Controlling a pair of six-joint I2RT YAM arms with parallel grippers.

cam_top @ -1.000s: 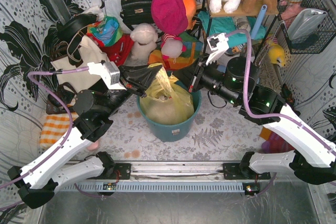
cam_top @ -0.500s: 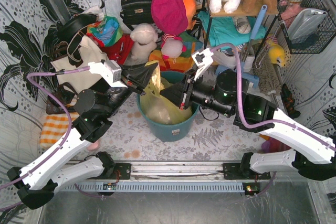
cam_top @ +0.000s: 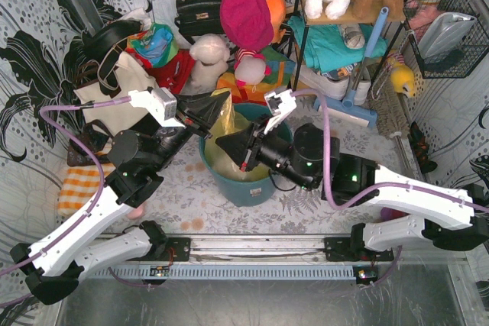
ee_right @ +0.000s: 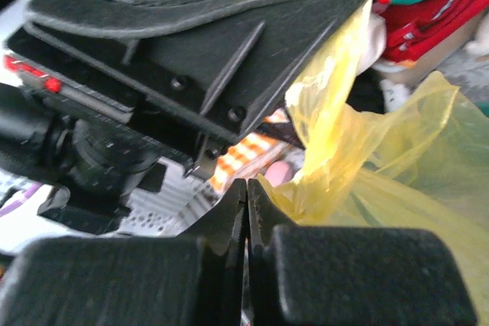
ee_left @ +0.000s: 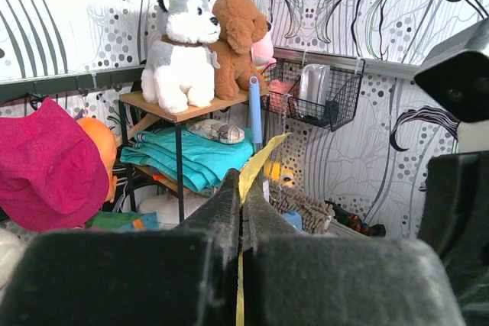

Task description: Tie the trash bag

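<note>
The trash bag [cam_top: 231, 121], thin yellow plastic, sits in a teal round bin [cam_top: 256, 192] mid-table. My left gripper [cam_top: 220, 102] is shut on a pulled-up corner of the bag above the bin's far left rim. In the left wrist view the yellow strip [ee_left: 260, 159] sticks out past the gripper [ee_left: 242, 182]. My right gripper [cam_top: 223, 143] is shut and reaches left across the bin's mouth, just below the left one. In the right wrist view the bag [ee_right: 367, 166] lies against the right finger of the gripper [ee_right: 246, 186]. No plastic shows between those jaws.
Behind the bin are plush toys [cam_top: 208, 57], a black handbag [cam_top: 197, 11] and a cream tote [cam_top: 114, 89]. A shelf [cam_top: 336, 17] with toys stands at the back right, and a blue mop [cam_top: 359, 101] leans by it. An orange striped cloth [cam_top: 80, 185] lies at the left.
My right arm has swung left, from the bin's right rim across its mouth to just under the left gripper. The left gripper has held still with the bag corner.
</note>
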